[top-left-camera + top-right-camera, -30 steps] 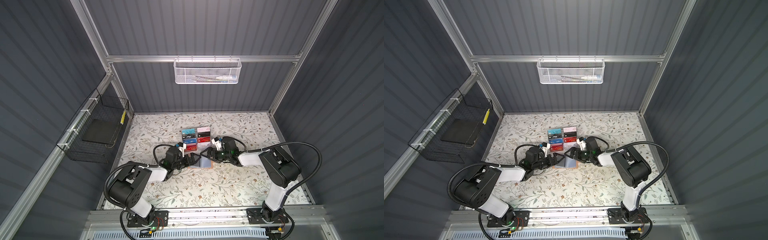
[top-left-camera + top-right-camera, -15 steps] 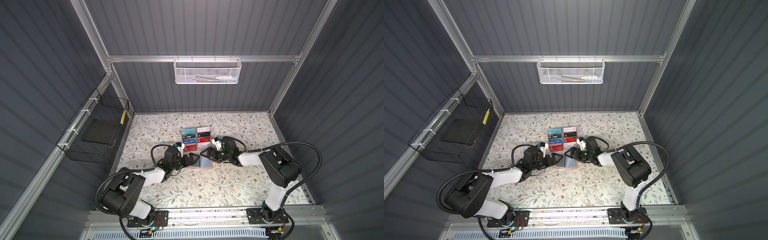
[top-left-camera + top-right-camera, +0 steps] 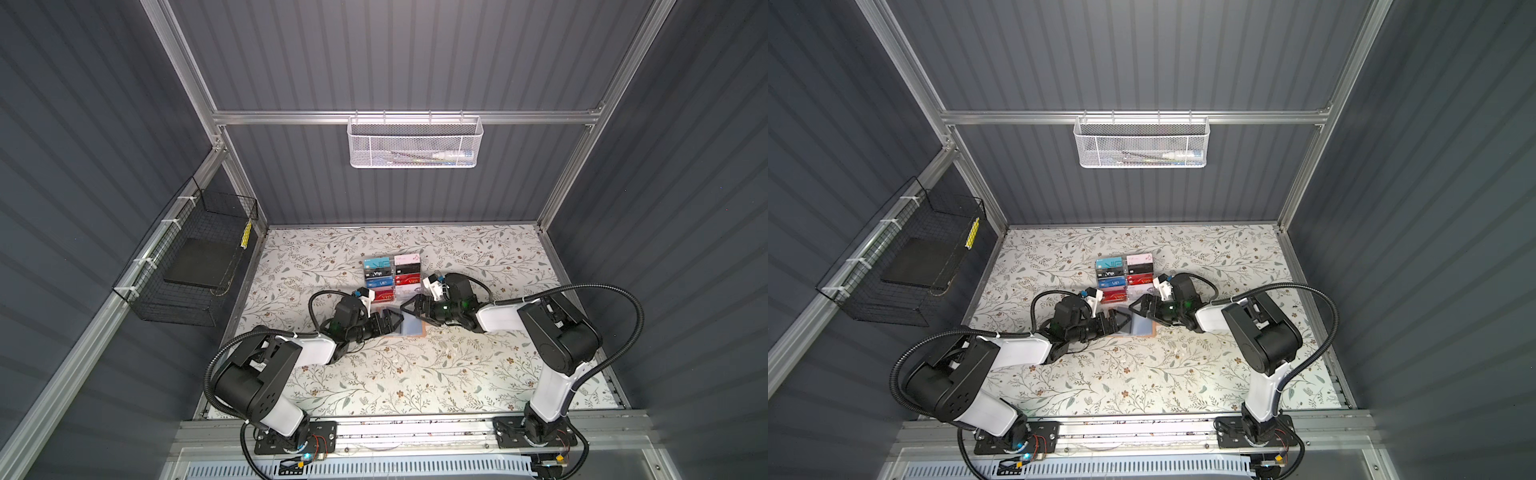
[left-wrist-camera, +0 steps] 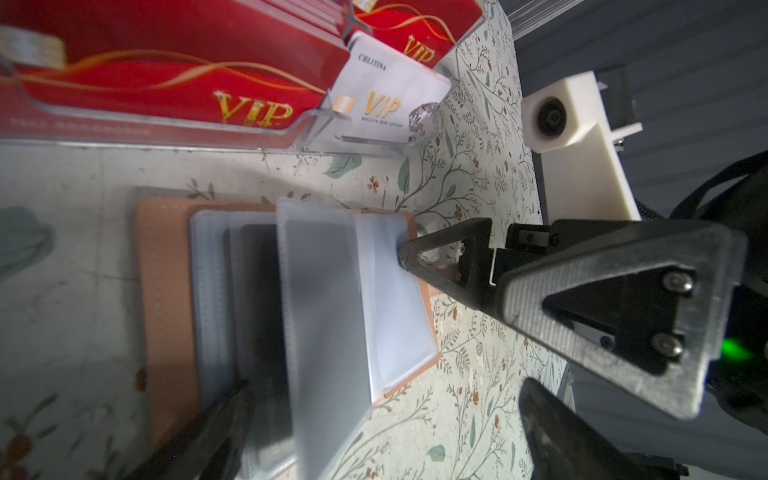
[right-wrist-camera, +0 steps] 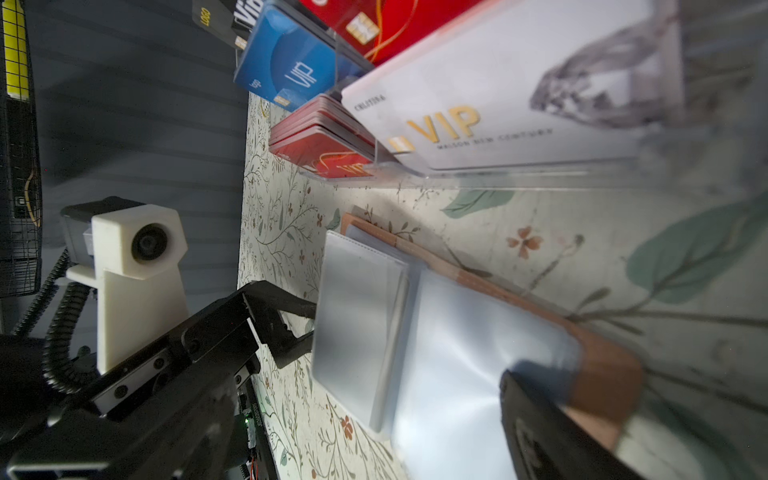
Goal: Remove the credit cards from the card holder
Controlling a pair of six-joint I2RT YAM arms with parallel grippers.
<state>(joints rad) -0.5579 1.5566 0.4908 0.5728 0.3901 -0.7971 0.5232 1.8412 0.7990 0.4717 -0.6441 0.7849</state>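
Card holder [image 3: 412,328] lies open on floral table [image 3: 457,374], just beside clear card rack [image 4: 208,139]. Left gripper [image 3: 397,325] and right gripper [image 3: 411,313] spread wide, flanking it. Right fingertip [image 4: 405,255] seemingly touches a page. Dark credit card [image 4: 259,307] sits in a pocket.

1. A card-filled clear acrylic tiered rack [image 3: 392,277] stands just behind the open tan booklet card holder [image 3: 413,329], walling off its far side.
2. The left gripper [image 3: 395,324] and right gripper [image 3: 411,313], jaws spread, crowd its two flanks.
3. A raised grey-blue pocket page [image 4: 324,311] stands between them.
4. The bare floral-patterned table [image 3: 415,374] leaves the near side open.
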